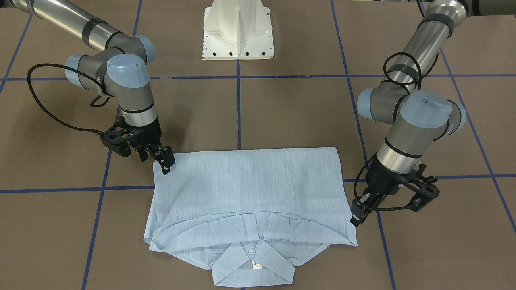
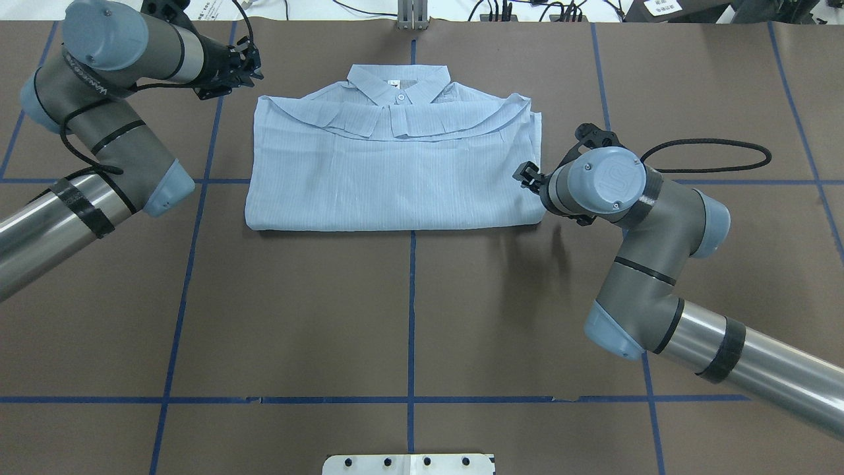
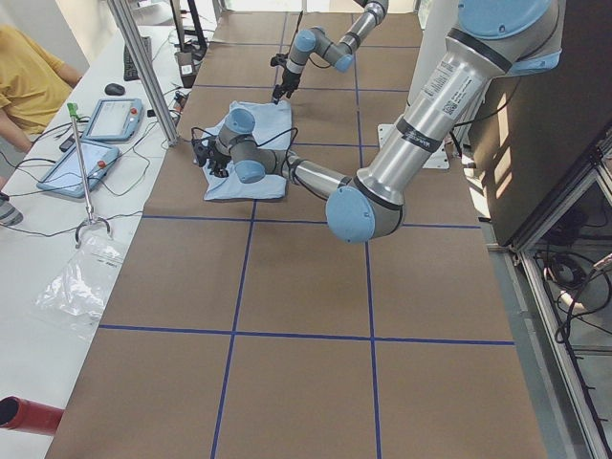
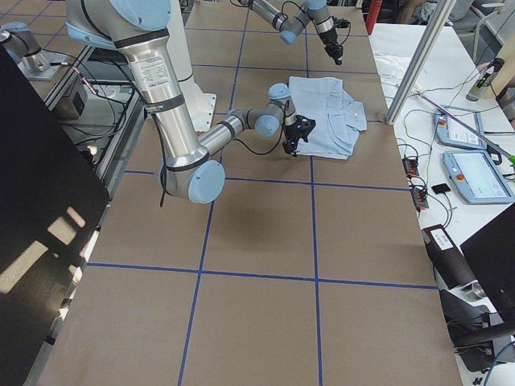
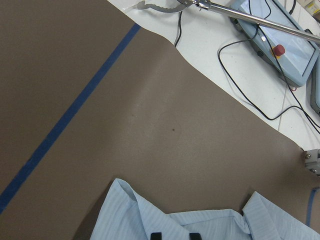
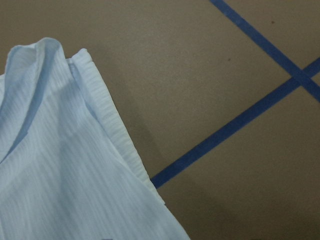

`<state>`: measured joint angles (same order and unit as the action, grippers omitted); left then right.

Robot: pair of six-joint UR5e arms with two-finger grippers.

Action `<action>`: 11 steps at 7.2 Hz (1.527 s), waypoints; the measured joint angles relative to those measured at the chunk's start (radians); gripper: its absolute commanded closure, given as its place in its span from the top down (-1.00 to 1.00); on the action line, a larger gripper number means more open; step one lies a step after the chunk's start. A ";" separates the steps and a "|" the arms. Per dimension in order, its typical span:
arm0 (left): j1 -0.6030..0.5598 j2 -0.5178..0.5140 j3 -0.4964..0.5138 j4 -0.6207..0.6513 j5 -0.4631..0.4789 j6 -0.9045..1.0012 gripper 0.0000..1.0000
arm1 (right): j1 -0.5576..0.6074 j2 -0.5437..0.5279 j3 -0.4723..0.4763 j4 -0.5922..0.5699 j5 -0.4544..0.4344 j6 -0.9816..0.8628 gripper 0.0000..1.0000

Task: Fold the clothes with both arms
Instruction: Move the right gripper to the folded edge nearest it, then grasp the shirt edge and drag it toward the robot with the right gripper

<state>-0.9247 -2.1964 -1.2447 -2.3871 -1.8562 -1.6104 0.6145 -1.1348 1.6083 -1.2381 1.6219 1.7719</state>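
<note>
The pale-blue striped shirt (image 1: pixel 250 185) (image 2: pixel 395 171) lies folded flat into a rectangle on the brown table, with collar, button and neck label at the edge far from the robot. My left gripper (image 1: pixel 356 217) hovers low at the collar-side corner on the robot's left (image 2: pixel 247 66). In the left wrist view its fingertips (image 5: pixel 156 235) stand apart over the shirt's edge (image 5: pixel 175 222), so it is open. My right gripper (image 1: pixel 165 163) sits at the shirt's side edge on the robot's right (image 2: pixel 525 173). It looks open and holds nothing. The right wrist view shows a shirt corner and the taped brown table.
The white pedestal base (image 1: pixel 238 32) stands at the robot's side of the table. Blue tape lines (image 2: pixel 412 316) grid the brown surface. Beyond the far edge, a white bench holds tablets (image 3: pixel 96 124) and cables, beside a metal post (image 3: pixel 143 67). A person in yellow (image 3: pixel 29 76) sits there.
</note>
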 measured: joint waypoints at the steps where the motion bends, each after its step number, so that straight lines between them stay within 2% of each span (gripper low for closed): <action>1: -0.001 0.002 -0.006 0.002 0.000 0.001 -0.42 | -0.003 -0.004 0.000 0.000 0.002 -0.001 -1.00; 4: -0.014 0.006 -0.015 0.003 0.003 0.001 -0.46 | -0.006 -0.005 0.030 0.000 0.013 -0.011 -1.00; 6: -0.018 0.029 -0.043 0.003 0.004 0.000 -0.46 | -0.004 -0.018 0.087 -0.006 0.025 -0.012 -1.00; 8: -0.020 0.050 -0.077 0.003 0.006 0.000 -0.46 | -0.039 -0.107 0.224 -0.016 0.038 0.000 -1.00; 10: -0.021 0.063 -0.096 0.003 0.006 -0.006 -0.46 | -0.159 -0.246 0.427 -0.050 0.030 0.060 -1.00; 11: -0.022 0.065 -0.100 0.003 0.005 -0.008 -0.46 | -0.239 -0.287 0.505 -0.108 0.020 0.101 -1.00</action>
<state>-0.9464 -2.1318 -1.3450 -2.3838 -1.8514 -1.6185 0.3756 -1.4221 2.1135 -1.3460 1.6419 1.8728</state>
